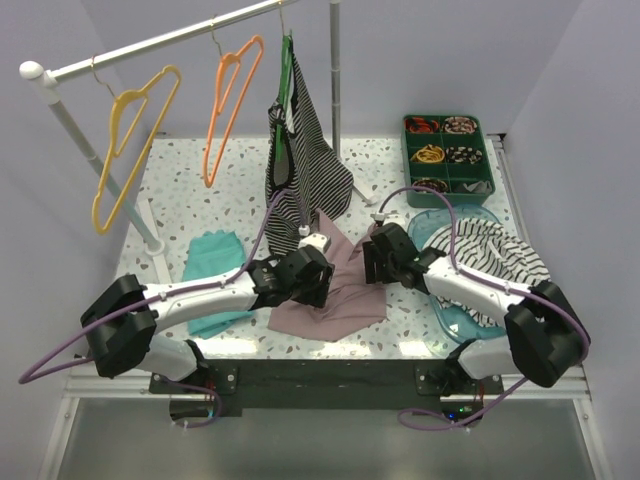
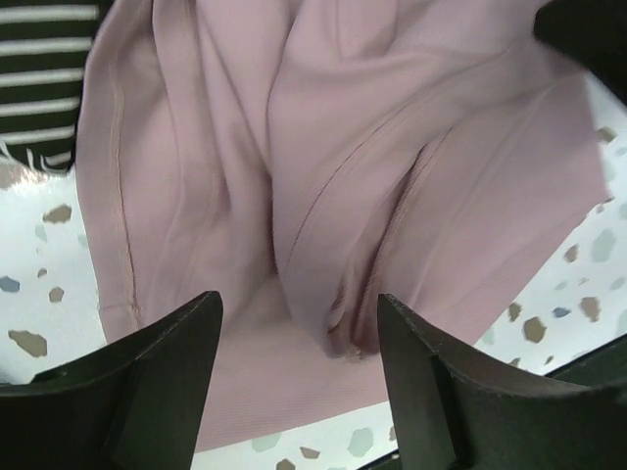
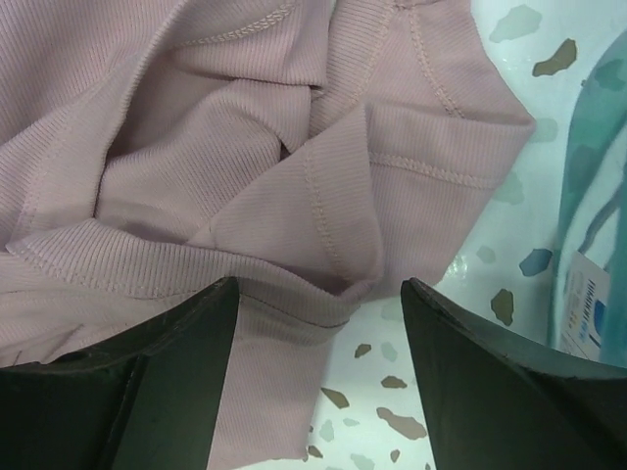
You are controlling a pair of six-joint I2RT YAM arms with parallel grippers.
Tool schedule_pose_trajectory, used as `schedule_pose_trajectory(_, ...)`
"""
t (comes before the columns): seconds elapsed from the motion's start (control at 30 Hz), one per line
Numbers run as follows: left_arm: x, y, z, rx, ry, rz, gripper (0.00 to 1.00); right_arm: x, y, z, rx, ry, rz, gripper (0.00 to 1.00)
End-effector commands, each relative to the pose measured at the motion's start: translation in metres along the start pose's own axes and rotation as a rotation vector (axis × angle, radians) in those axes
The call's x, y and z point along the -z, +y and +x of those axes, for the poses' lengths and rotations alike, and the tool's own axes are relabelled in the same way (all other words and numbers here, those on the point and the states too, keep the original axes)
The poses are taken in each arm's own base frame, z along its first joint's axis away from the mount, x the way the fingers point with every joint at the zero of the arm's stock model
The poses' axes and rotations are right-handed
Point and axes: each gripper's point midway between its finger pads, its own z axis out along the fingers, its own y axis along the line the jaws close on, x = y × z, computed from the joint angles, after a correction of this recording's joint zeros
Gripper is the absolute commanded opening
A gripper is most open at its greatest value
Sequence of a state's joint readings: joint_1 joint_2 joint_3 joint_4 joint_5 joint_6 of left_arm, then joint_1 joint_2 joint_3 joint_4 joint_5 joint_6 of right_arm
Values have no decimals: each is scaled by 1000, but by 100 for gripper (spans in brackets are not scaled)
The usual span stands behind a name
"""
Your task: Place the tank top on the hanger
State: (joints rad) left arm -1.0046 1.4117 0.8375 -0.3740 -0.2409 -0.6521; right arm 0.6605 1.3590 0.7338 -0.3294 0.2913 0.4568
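Top external view: the tank top point(image 1: 335, 290) is seen lying crumpled on the table point(image 1: 390, 165), spread in loose folds between the two arms, and it is not on any hanger. In the left wrist view, the left gripper point(image 2: 297, 328) is held low over the tank top's left part with its jaws spread wide; a raised fold of the cloth lies between the fingers, but nothing is clamped. In the right wrist view, the right gripper point(image 3: 321, 294) is held over the tank top's right edge, jaws likewise parted wide, with a hemmed corner of the cloth below the gap and nothing gripped. A striped top point(image 1: 300, 170) on a green hanger point(image 1: 287, 70) hangs just beyond the tank top, and its lower hem reaches down to the tank top's far end. The hanger point(image 1: 228, 100) is hung bare on a rail point(image 1: 160, 40), well beyond the tank top and to its left, with a yellow hanger point(image 1: 130, 140) further left still. A teal cloth point(image 1: 212, 262) lies left of the tank top. To the tank top's right a clear basin point(image 1: 450, 322) holds a striped cloth point(image 1: 500, 255), and beyond that a green tray point(image 1: 406, 152) is set.
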Motion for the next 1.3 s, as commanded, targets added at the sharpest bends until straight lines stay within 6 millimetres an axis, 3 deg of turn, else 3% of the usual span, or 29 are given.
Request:
schedule_pose_trajectory(0.0,2,-6,12,37,8,39,69,-10,12,-14,3,-53,-44,72)
schedule_pose_trajectory(0.13,-3,-8,28,55,35,64,68,-15,20,-18,5,-51,-73,69)
schedule_pose_trajectory(0.2,-4,-12,32,75,37,95,63,-12,24,-21,1,-48,-92,57)
schedule_pose_trajectory(0.27,-4,-19,34,87,45,129,54,-5,31,-27,-7,-48,-123,41)
schedule_pose_trajectory(0.3,-6,-20,35,91,42,137,44,0,32,-32,-13,-59,-134,27)
schedule_pose_trajectory(0.37,-8,-17,32,98,28,117,29,13,35,-42,-17,-64,-148,7)
schedule_pose_trajectory(0.4,-7,-12,32,96,31,90,14,20,37,-49,-22,-78,-156,3)
schedule_pose_trajectory(0.5,7,4,10,105,-45,-8,0,61,43,-90,-49,-179,-203,0)
schedule_pose_trajectory(0.63,46,38,-40,88,-210,-204,0,118,39,-133,-82,-322,-238,0)
schedule_pose_trajectory(0.83,109,53,-114,71,-390,-325,0,178,28,-181,-126,-463,-224,0)
schedule_pose_trajectory(1.03,169,45,-196,67,-571,-298,0,225,18,-219,-175,-591,-213,0)
schedule_pose_trajectory(1.07,193,39,-221,89,-639,-269,0,230,16,-225,-183,-608,-206,0)
schedule_pose_trajectory(1.13,210,33,-245,54,-685,-271,0,251,16,-244,-197,-660,-218,0)
schedule_pose_trajectory(1.17,237,25,-268,76,-758,-236,0,258,16,-250,-202,-679,-223,0)
schedule_pose_trajectory(1.2,248,22,-279,72,-788,-226,0,277,15,-263,-214,-723,-235,0)
schedule_pose_trajectory(1.23,256,20,-288,46,-807,-230,0,281,15,-270,-210,-734,-231,0)
schedule_pose_trajectory(1.27,280,17,-304,69,-866,-207,0,289,15,-276,-210,-753,-233,0)
